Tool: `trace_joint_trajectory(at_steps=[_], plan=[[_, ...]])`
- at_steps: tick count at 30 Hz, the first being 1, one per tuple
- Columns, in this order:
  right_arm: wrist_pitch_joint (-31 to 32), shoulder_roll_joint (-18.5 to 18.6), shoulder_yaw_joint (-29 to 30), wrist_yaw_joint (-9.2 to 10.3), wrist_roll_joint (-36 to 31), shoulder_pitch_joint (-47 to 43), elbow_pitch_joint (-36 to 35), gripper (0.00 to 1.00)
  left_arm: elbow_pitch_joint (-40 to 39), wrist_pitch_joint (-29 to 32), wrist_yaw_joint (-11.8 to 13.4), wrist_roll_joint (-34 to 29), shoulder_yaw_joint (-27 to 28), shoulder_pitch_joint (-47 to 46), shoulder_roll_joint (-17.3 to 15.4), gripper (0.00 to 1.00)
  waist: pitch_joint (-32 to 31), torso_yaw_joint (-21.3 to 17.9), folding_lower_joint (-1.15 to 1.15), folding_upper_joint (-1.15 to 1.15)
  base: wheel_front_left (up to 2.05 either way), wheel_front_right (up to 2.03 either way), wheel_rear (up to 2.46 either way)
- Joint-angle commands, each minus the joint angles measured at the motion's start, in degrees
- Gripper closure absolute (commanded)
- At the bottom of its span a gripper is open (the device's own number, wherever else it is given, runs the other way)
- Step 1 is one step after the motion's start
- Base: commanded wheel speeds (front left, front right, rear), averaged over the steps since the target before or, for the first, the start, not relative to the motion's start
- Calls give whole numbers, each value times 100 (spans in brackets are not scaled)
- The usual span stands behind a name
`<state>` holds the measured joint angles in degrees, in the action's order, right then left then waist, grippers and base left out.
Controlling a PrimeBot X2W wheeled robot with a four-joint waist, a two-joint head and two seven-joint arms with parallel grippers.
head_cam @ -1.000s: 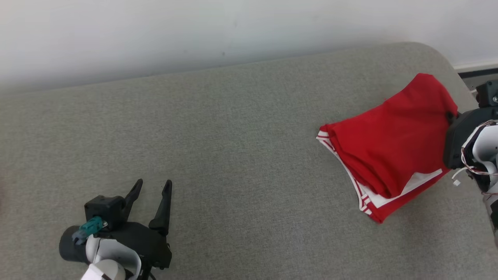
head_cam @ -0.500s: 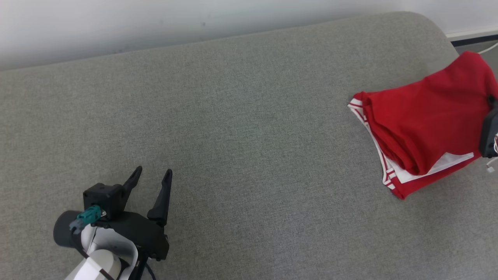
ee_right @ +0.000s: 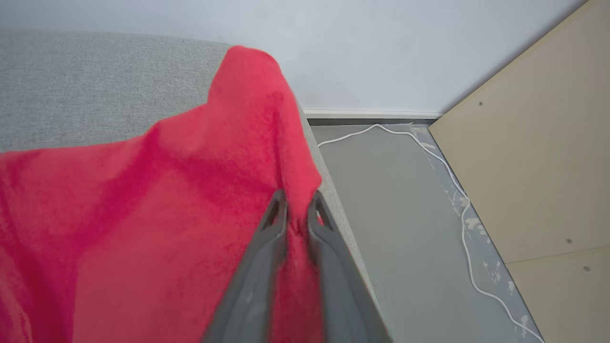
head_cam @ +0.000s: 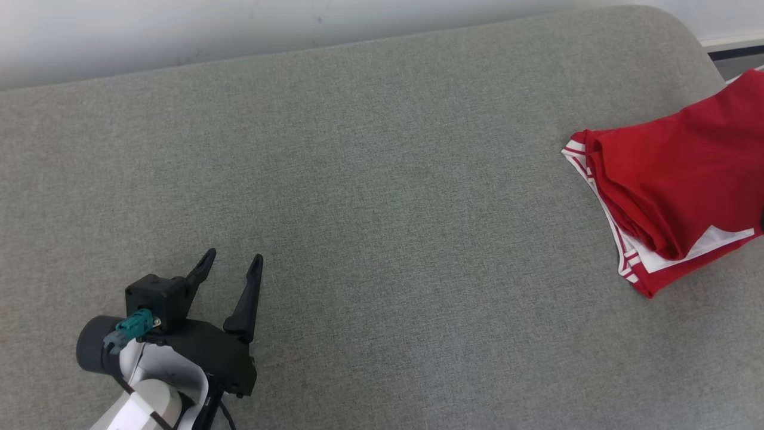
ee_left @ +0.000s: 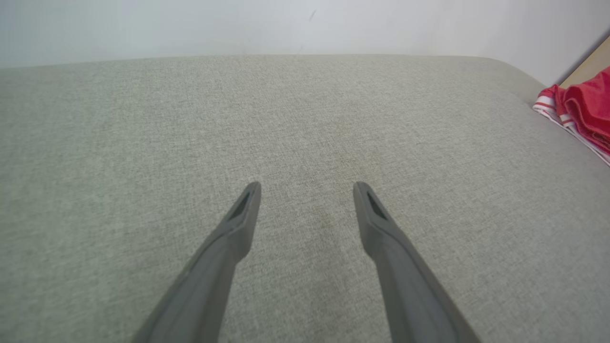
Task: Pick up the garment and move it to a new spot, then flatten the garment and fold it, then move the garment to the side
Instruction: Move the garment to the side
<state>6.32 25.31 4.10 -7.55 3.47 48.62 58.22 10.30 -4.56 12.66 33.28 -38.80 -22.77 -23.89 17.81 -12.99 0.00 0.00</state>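
Gripping red garment [head_cam: 680, 179] at cushion's [head_cam: 382, 179] right edge: R gripper [ee_right: 296, 202], jaws nearly closed on cloth. L gripper [head_cam: 234, 257] wide open, well apart; bare cushion between, wall [ee_right: 391, 190] beyond edge.

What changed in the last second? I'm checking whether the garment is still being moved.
The right gripper, pinching the red garment, dragged it rightward toward the grey fabric surface's right edge; the head view shifted too. The left gripper stayed open and idle over the surface.
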Motion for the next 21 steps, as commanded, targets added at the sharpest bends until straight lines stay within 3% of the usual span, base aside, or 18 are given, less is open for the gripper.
trace_joint_trajectory(at_steps=[1,2,3,16,21], plan=[[-43,-16,51,13,-28,61,61,27,-23,2,27,-36,-5,-74,-43,0,10,20,0,0,0,0,0],[-44,-31,33,12,-51,81,86,7,-25,2,30,-36,-6,-78,-41,0,12,27,0,0,0,0,0],[-100,-22,38,13,-85,106,99,0,-27,0,31,-36,-9,-80,-38,0,12,32,0,0,0,0,0],[-510,-416,158,13,23,203,183,0,150,-467,134,123,192,-119,174,0,-367,122,0,0,0,0,0],[-979,-636,6,12,506,70,-18,0,419,-753,159,260,332,-106,392,0,-689,169,0,0,0,0,0]])
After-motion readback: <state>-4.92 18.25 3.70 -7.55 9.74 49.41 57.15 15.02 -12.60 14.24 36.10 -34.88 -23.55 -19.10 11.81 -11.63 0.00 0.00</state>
